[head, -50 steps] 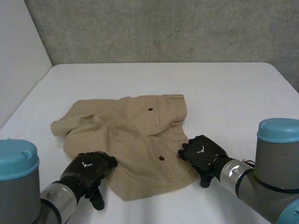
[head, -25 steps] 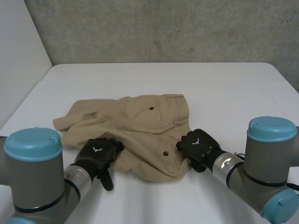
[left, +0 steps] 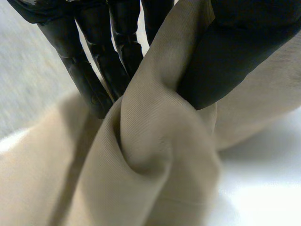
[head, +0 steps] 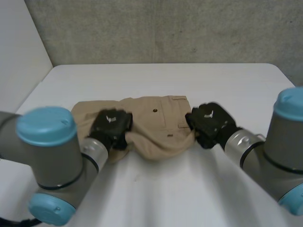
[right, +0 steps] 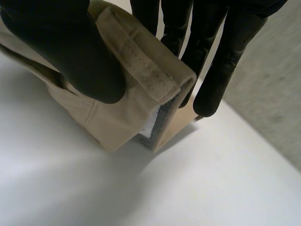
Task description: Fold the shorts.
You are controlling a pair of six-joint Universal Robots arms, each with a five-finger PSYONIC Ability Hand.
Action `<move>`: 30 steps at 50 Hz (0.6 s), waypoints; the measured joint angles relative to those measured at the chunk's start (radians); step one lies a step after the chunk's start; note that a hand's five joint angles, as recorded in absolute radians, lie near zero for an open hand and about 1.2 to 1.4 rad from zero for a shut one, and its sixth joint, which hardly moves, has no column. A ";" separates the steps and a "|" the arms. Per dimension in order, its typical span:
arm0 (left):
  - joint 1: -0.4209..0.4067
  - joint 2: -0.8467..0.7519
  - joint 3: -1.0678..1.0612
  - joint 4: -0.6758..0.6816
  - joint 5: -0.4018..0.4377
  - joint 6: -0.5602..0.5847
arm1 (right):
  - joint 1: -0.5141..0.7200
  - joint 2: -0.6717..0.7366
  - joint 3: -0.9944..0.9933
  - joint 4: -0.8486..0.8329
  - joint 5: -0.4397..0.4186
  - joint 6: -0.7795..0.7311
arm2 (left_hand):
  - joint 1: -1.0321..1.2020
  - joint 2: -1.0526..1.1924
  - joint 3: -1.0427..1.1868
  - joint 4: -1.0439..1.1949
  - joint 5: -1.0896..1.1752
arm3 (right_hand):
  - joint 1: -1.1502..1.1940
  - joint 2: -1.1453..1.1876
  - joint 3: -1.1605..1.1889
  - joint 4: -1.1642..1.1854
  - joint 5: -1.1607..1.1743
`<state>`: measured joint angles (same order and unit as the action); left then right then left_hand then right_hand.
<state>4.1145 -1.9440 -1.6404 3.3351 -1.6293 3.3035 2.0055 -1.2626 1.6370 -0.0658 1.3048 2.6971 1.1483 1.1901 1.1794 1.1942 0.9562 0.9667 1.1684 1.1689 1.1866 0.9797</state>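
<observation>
**Inspector:** Position of the left hand?

**Onlooker:** It is hanging over the leg end of the shorts, with the back of the hand facing up and its arm coming in from the near left. It is gripping. A bunched fold of tan cloth is being pinched between the thumb and the fingers.

**Inspector:** And the right hand?

**Onlooker:** It is sitting level with the left one, at the waistband end. It is clamping the waistband corner between thumb and fingers, and a grey inner layer is showing at that end.

**Inspector:** Where are the shorts lying?

**Onlooker:** They are sitting mid-table, somewhat toward the left side. The far half is lying flat on the table, and 2 dark buttons are showing on the cloth. The near edge is being held up at both ends and is drooping in a curve between the 2 hands.

**Inspector:** Edges and room?

**Onlooker:** White tabletop is showing on every side of the cloth. A wide band is running toward the near edge, another toward the far edge under the grey wall, and a broad stretch is lying to the right. The left table edge is running nearest the leg end.
</observation>
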 measured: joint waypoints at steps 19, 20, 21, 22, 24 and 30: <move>0.047 0.426 0.401 -0.402 0.015 0.138 | 0.000 -0.235 -0.499 0.233 0.076 0.105 | 0.000 0.005 0.008 0.004 0.000 | 0.003 0.000 0.000 0.002 0.004; 0.058 0.413 0.421 -0.402 0.015 0.144 | 0.001 -0.227 -0.528 0.235 0.080 0.112 | 0.000 0.005 0.008 0.004 0.000 | 0.003 0.000 0.000 0.002 0.004; 0.063 0.406 0.427 -0.401 0.015 0.147 | 0.001 -0.222 -0.538 0.236 0.082 0.115 | 0.000 0.005 0.008 0.004 0.000 | 0.003 0.000 0.000 0.002 0.004; 0.063 0.406 0.427 -0.401 0.015 0.147 | 0.001 -0.222 -0.538 0.236 0.082 0.115 | 0.000 0.005 0.008 0.004 0.000 | 0.003 0.000 0.000 0.002 0.004; 0.090 0.365 0.458 -0.395 0.015 0.158 | 0.003 -0.201 -0.573 0.237 0.092 0.121 | 0.000 0.005 0.008 0.004 0.000 | 0.003 0.000 0.000 0.002 0.004; 0.164 0.131 0.552 -0.261 0.024 0.177 | 0.050 0.046 -0.770 0.188 0.185 0.121 | 0.000 0.006 0.008 0.005 0.000 | 0.003 0.000 0.009 0.002 0.004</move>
<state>4.2782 -1.8126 -1.0882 3.0737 -1.6048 3.4804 2.0551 -1.2170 0.8667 0.1220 1.4897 2.8181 1.1483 1.1957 1.1878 1.1990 0.9562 0.9696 1.1684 1.1783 1.1891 0.9835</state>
